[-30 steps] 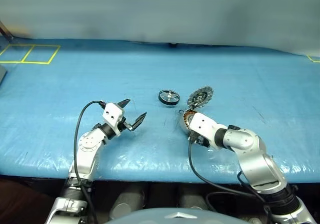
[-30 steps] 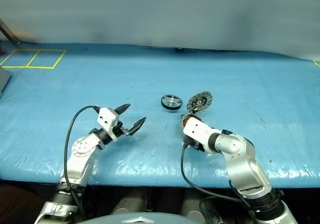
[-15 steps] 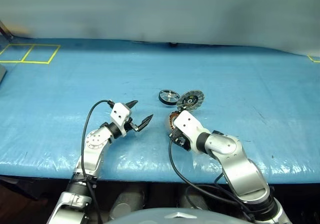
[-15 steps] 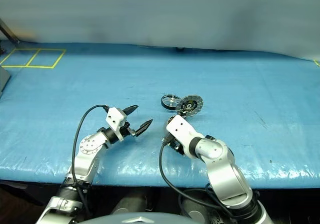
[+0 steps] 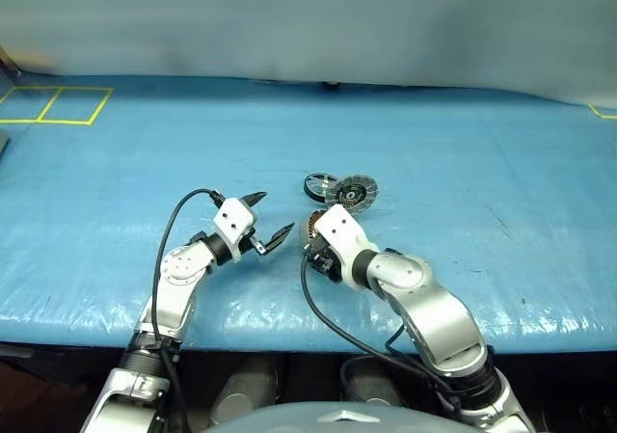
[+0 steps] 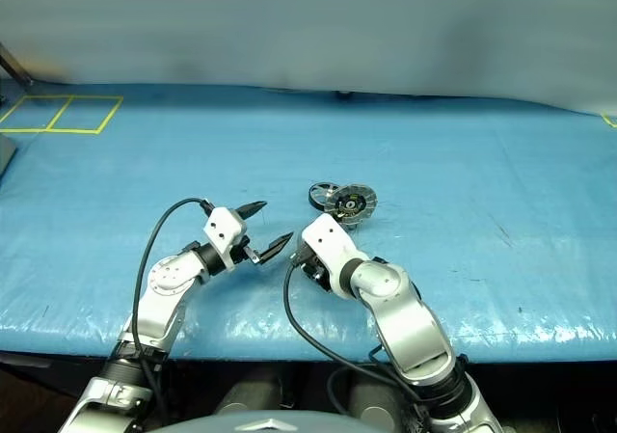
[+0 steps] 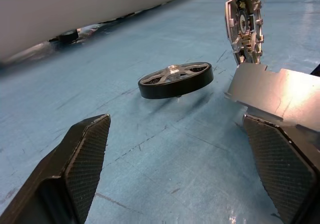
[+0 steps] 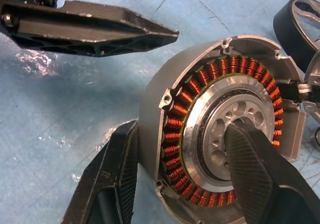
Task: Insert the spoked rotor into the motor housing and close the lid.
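My right gripper [image 8: 181, 130] is shut on the motor housing [image 8: 150, 104], one finger outside the silver wall and one in the pale centre. The housing [image 5: 311, 228] is held about level, open side up, its ring of copper windings showing. The lid [image 5: 353, 191] stands upright at the housing's far edge, ribbed face visible. The spoked rotor [image 5: 317, 184], a black wheel with a silvery hub, rests on the blue table just beyond, close beside the lid [image 7: 243, 22]. My left gripper [image 5: 275, 213] is open and level, just left of the housing and pointing toward the rotor [image 7: 175, 78].
A blue tarp covers the table [image 5: 482, 163]. Yellow tape squares [image 5: 53, 105] mark the far left corner. A small dark object [image 5: 333, 86] lies at the table's far edge. The motor housing's silver wall [image 7: 272, 94] sits close by the left gripper's right finger.
My right gripper has carried the housing and its lid to the left, close to the left gripper, and the lid now stands beside the rotor. The left gripper has stayed open and about in place.
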